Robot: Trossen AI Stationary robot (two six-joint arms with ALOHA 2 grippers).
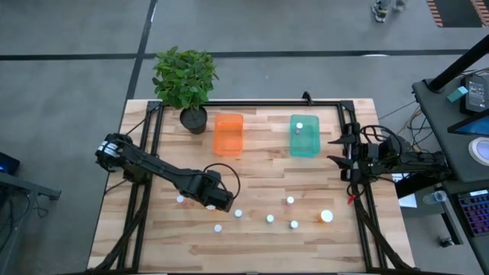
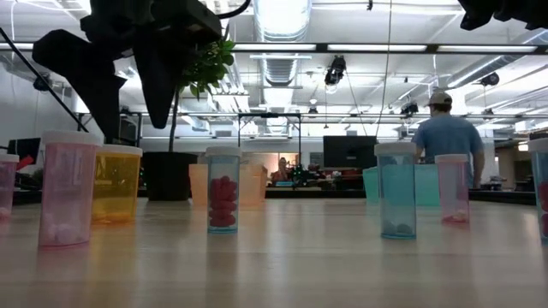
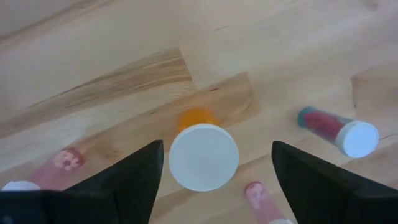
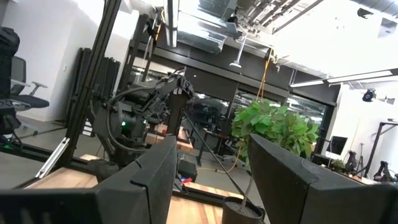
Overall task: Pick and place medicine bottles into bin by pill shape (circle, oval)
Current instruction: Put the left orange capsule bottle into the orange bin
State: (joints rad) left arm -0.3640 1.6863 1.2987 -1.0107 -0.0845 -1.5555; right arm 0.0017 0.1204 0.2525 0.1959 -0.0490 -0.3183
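Observation:
Several small medicine bottles with white caps stand on the wooden table, among them one (image 1: 238,214) and a larger one (image 1: 326,216); another (image 1: 299,127) sits in the teal bin (image 1: 306,143). The orange bin (image 1: 228,134) stands to its left. My left gripper (image 3: 214,171) points down, open, over an upright orange bottle (image 3: 203,155), one finger on either side of its white cap and clear of it. In the low view its fingers (image 2: 163,81) hang above the orange bottle (image 2: 116,184). My right gripper (image 1: 336,150) waits open at the table's right edge.
A pink bottle (image 2: 66,197) stands close beside the orange one, and a teal bottle with red pills (image 3: 339,129) is nearby. A potted plant (image 1: 187,80) stands at the far left beside the orange bin. Black frame rails (image 1: 149,137) run along the table's sides. A person (image 2: 445,137) stands beyond the table.

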